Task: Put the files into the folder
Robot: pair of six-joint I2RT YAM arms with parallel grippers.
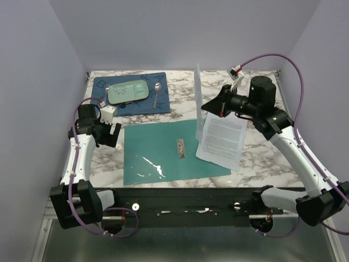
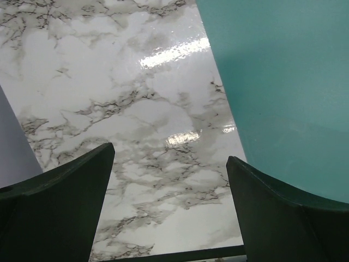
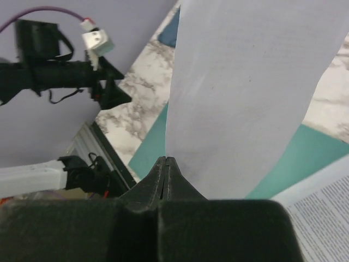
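Note:
The teal folder [image 1: 158,153] lies open and flat on the marble table, its metal clip [image 1: 180,148] near the middle. A stack of printed files [image 1: 222,139] lies at its right edge, partly on it, and shows in the right wrist view [image 3: 322,202]. My right gripper [image 1: 205,107] is shut on the edge of a thin white sheet [image 1: 198,98], held upright above the folder's right part. In the right wrist view the jaws [image 3: 165,159] pinch that sheet [image 3: 245,93], its blank side facing me. My left gripper [image 1: 112,135] is open and empty over bare marble beside the folder's left edge [image 2: 283,82].
A dark blue placemat [image 1: 103,87] at the back left carries a pale green tray [image 1: 128,91] and a spoon [image 1: 156,94]. Lavender walls close the back and both sides. A black rail [image 1: 180,204] runs along the near table edge.

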